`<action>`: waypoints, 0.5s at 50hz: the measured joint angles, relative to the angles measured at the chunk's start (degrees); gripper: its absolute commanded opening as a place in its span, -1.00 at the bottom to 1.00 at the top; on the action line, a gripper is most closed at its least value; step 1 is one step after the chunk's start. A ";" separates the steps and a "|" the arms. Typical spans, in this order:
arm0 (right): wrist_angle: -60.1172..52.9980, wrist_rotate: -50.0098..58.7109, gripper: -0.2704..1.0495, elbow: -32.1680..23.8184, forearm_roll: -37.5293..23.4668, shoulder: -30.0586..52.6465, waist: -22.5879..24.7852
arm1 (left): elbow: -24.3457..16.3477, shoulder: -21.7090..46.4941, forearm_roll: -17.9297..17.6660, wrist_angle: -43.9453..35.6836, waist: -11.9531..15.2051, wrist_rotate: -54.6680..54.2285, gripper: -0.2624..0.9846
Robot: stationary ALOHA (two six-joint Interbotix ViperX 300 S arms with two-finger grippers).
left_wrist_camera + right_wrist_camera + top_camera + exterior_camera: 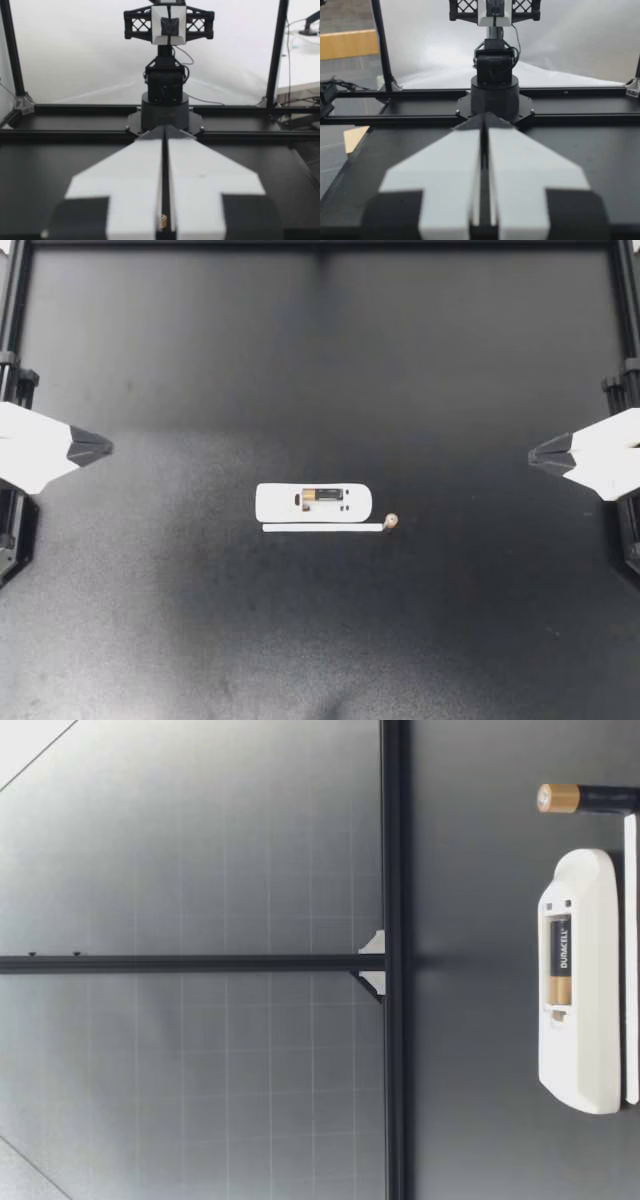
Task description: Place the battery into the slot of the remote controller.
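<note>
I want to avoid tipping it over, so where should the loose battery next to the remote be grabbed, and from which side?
Grip the loose battery around its round side, near the gold top end, coming straight down from above. It stands on end beside the remote, so a side approach would likely topple it. My right gripper is the nearer one.

The top camera looks straight down from well above the desk (320, 360), covering the whole surface, with my left tool (100, 448) and my right tool (535, 453) at opposite sides and the remote (314, 503) small at the middle. The low camera sits at desk height, close to the remote and the loose battery (585, 798) beside it, facing across to the frame rail (392, 870); it shares those two items with the top view. Each wrist camera looks along its own tool across the desk at the opposing arm: the right arm (165, 95) from the left wrist, the left arm (495, 85) from the right wrist.
</note>
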 measured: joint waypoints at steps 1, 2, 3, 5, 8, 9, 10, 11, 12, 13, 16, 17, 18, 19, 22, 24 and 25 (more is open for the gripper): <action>0.00 0.00 -0.87 0.00 0.00 0.09 0.00 | 0.00 0.00 0.00 0.00 0.00 0.00 -0.86; 0.00 0.00 -0.87 0.00 0.00 0.18 0.00 | 0.00 0.00 0.00 0.00 0.00 0.18 -0.87; 0.00 0.00 -0.87 -0.09 0.00 0.26 0.00 | 0.00 0.00 0.00 -0.09 0.00 0.18 -0.87; 0.00 0.00 -0.87 -0.09 0.00 0.88 0.00 | -0.09 0.00 0.00 -0.09 0.09 0.09 -0.87; 0.53 0.09 -0.87 -0.35 0.00 2.46 -0.09 | -0.09 0.09 -0.09 -0.18 0.26 0.09 -0.87; 0.79 0.18 -0.87 -0.62 -0.09 3.08 -0.09 | 0.00 0.09 -0.09 -0.18 0.26 0.18 -0.87; 1.32 0.18 -0.87 -0.88 0.00 4.04 0.00 | -0.09 0.09 0.00 -0.18 0.26 0.18 -0.87; 1.93 0.18 -0.87 -1.23 0.00 4.83 -0.09 | 0.00 0.09 0.00 -0.26 0.26 0.18 -0.87; 2.90 0.26 -0.87 -1.93 0.00 6.15 -0.09 | -0.09 0.09 -0.09 -0.26 0.26 0.18 -0.87; 3.78 0.18 -0.87 -2.55 0.00 7.38 0.00 | 0.00 0.09 0.00 -0.26 0.26 0.18 -0.87; 7.56 0.35 -0.87 -4.75 0.00 11.43 -0.09 | -0.09 0.09 -0.09 -0.26 0.35 0.18 -0.87; 9.32 0.44 -0.87 -5.80 -0.09 13.18 -0.18 | 0.00 0.09 0.00 -0.35 0.26 0.18 -0.87; 10.90 0.44 -0.87 -6.68 0.00 14.59 -0.18 | -0.09 0.09 0.00 -0.35 0.35 0.18 -0.87; 12.39 0.44 -0.87 -7.47 0.00 15.91 -0.18 | -0.09 0.18 -0.09 -0.35 0.35 0.18 -0.87; 17.67 0.35 -0.87 -10.46 0.00 19.25 -0.44 | 0.00 0.35 0.00 -0.35 0.26 0.18 -0.87; 21.71 0.35 -0.87 -12.83 0.09 21.80 -0.70 | 0.00 0.53 -0.09 -0.26 0.26 0.18 -0.87; 23.55 0.44 -0.87 -13.89 0.09 23.03 -0.88 | -0.09 0.70 -0.09 -0.35 0.35 0.18 -0.87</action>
